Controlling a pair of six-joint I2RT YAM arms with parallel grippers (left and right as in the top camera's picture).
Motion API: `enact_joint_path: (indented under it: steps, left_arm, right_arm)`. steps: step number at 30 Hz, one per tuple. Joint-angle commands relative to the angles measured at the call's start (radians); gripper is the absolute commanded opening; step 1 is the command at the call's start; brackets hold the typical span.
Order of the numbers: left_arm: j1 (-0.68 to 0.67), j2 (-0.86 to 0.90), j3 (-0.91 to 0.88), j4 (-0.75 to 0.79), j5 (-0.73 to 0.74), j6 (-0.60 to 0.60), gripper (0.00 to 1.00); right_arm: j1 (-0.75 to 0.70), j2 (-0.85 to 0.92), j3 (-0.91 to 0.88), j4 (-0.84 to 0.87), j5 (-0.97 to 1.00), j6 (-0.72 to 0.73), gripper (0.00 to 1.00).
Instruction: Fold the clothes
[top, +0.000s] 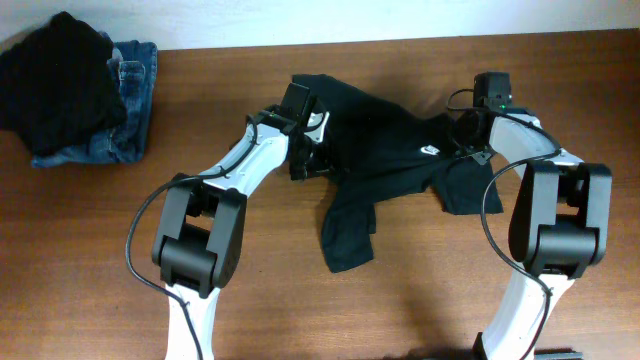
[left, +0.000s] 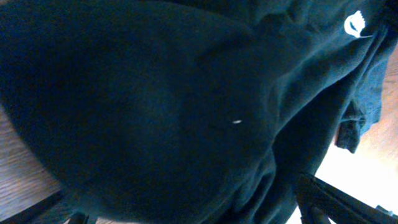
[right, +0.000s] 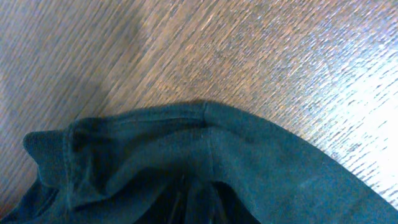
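Note:
The clothes, a blackish-green T-shirt (top: 385, 150), lie crumpled across the middle of the table, one part trailing toward the front (top: 347, 235). My left gripper (top: 308, 152) sits at the shirt's left edge. In the left wrist view it is open wide (left: 186, 204), dark cloth (left: 161, 106) filling the space between its fingers (left: 323, 199). My right gripper (top: 467, 138) is over the shirt's right side. In the right wrist view a hemmed edge (right: 143, 121) rises from the wood and pleats gather at the jaws (right: 200, 208), which the cloth hides.
A pile of black cloth (top: 60, 70) on blue denim jeans (top: 125, 110) lies at the back left corner. The brown wooden table (top: 80, 250) ends at a white wall along its far edge.

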Motion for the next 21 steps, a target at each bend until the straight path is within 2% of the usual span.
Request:
enact_joint_path:
  steps: [1, 5, 6, 7, 8, 12, 14, 19, 21]
  left_arm:
    - [-0.003, 0.044, -0.013, 0.012, 0.013, -0.010, 0.99]
    - [-0.003, 0.044, -0.013, 0.052, 0.013, -0.010, 0.98]
    - [-0.003, 0.044, -0.013, 0.065, 0.013, -0.010, 0.95]
    - [-0.003, 0.044, -0.013, 0.073, 0.013, -0.010, 0.90]
    - [-0.003, 0.044, -0.013, 0.083, 0.013, -0.010, 0.79]
    - [-0.003, 0.044, -0.013, 0.080, 0.013, -0.010, 0.55]
    - [-0.003, 0.044, -0.013, 0.076, 0.013, -0.010, 0.40]
    - [0.005, 0.042, -0.005, 0.019, 0.013, 0.019, 0.16]
    - [0.013, 0.042, 0.012, -0.023, 0.010, 0.025, 0.11]
  right_arm:
    - [0.001, 0.013, -0.013, -0.002, -0.035, 0.008, 0.18]
    - [0.001, 0.013, -0.013, -0.002, -0.039, 0.008, 0.18]
    - [0.001, 0.013, -0.013, -0.002, -0.039, 0.008, 0.18]
    - [0.001, 0.013, -0.013, -0.002, -0.039, 0.008, 0.18]
    - [0.001, 0.013, -0.013, -0.002, -0.039, 0.008, 0.18]
    - [0.001, 0.013, -0.013, -0.001, -0.038, 0.008, 0.18]
    - [0.001, 0.013, -0.013, -0.001, -0.038, 0.008, 0.18]
    - [0.001, 0.013, -0.013, -0.001, -0.037, 0.008, 0.18]
    - [0.001, 0.013, -0.013, 0.001, -0.037, 0.008, 0.18]
